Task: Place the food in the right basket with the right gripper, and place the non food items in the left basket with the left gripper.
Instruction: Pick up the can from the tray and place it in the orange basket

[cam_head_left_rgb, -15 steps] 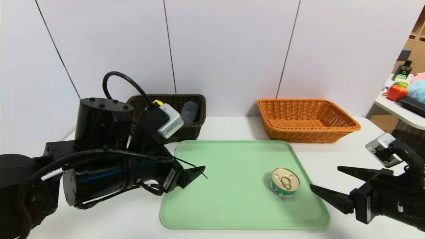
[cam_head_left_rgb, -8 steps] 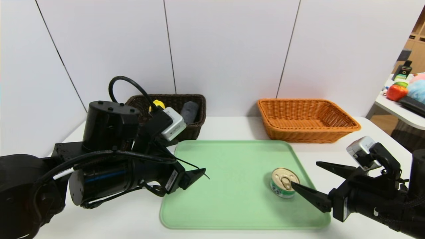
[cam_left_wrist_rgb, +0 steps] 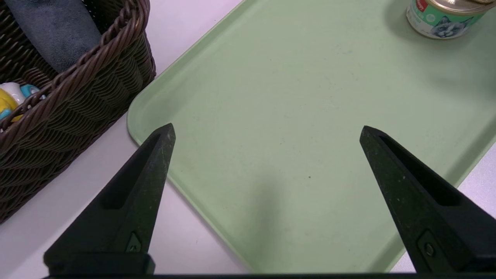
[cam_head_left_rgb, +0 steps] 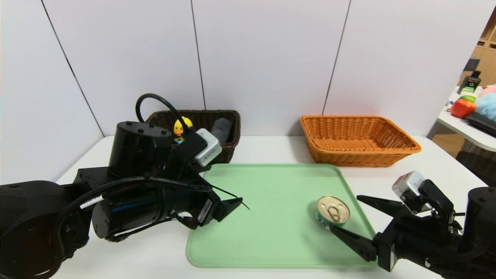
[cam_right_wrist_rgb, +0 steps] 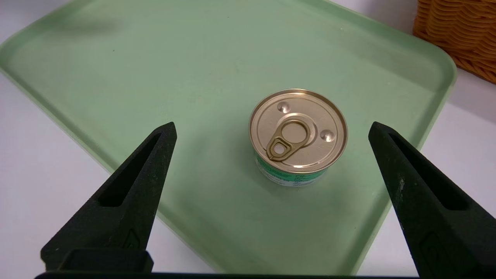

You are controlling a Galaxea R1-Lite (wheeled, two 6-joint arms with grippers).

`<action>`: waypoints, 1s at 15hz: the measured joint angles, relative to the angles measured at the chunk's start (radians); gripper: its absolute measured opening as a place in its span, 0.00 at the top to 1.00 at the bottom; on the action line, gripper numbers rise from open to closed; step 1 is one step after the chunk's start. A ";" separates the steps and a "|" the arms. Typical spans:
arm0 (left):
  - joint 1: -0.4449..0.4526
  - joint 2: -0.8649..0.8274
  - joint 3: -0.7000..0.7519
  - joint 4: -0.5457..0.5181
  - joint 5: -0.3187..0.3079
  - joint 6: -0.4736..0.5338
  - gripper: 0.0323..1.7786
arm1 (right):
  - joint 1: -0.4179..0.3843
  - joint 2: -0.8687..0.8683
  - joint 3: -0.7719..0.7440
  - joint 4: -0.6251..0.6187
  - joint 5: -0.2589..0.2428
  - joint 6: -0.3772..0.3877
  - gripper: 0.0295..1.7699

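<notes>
Currently: one ring-pull cat-food can (cam_head_left_rgb: 332, 211), right of centre; two grippers, left (cam_left_wrist_rgb: 267, 126) at centre-left, right (cam_right_wrist_rgb: 272, 124) lower right, both claws apart.

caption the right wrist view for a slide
Open right end effector above the green tray, its fingers flanking an upright pull-tab can

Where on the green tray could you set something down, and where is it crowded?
The tray is bare across its middle, from its far rim to its near rim, left of the can. The left gripper hangs open over its left side. It is crowded around the can, where the right gripper hovers open.
</notes>
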 joint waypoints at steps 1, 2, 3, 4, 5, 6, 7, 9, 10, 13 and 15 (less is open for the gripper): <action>0.000 0.002 0.000 0.000 0.000 0.000 0.05 | 0.007 0.001 0.000 -0.005 -0.002 0.000 0.03; 0.000 0.004 0.000 -0.001 0.000 0.000 0.05 | 0.013 0.002 0.001 -0.015 -0.003 0.001 0.03; 0.000 0.006 -0.001 -0.005 0.000 0.001 0.05 | 0.020 0.004 0.002 -0.024 -0.004 0.001 0.03; 0.000 0.008 -0.001 -0.005 0.000 0.001 0.05 | 0.027 0.005 0.002 -0.029 -0.006 0.002 0.03; 0.000 0.010 -0.001 -0.006 -0.001 0.000 0.05 | 0.033 0.007 -0.001 -0.029 -0.009 0.002 0.03; 0.000 0.012 -0.001 -0.006 0.000 0.000 0.05 | 0.036 0.010 -0.008 -0.029 -0.016 0.004 0.03; 0.000 0.014 -0.001 -0.006 0.000 0.000 0.05 | 0.037 0.016 -0.018 -0.029 -0.031 0.007 0.03; 0.000 0.018 -0.001 -0.006 -0.001 0.000 0.05 | 0.044 0.041 -0.040 -0.029 -0.099 0.018 0.03; 0.000 0.019 -0.002 -0.006 0.000 0.001 0.05 | 0.057 0.058 -0.053 -0.029 -0.152 0.033 0.03; 0.000 0.019 -0.004 -0.007 0.000 0.001 0.05 | 0.116 0.112 -0.076 -0.034 -0.278 0.087 0.03; 0.000 0.019 -0.003 -0.007 0.000 0.001 0.05 | 0.137 0.141 -0.078 -0.066 -0.308 0.100 0.03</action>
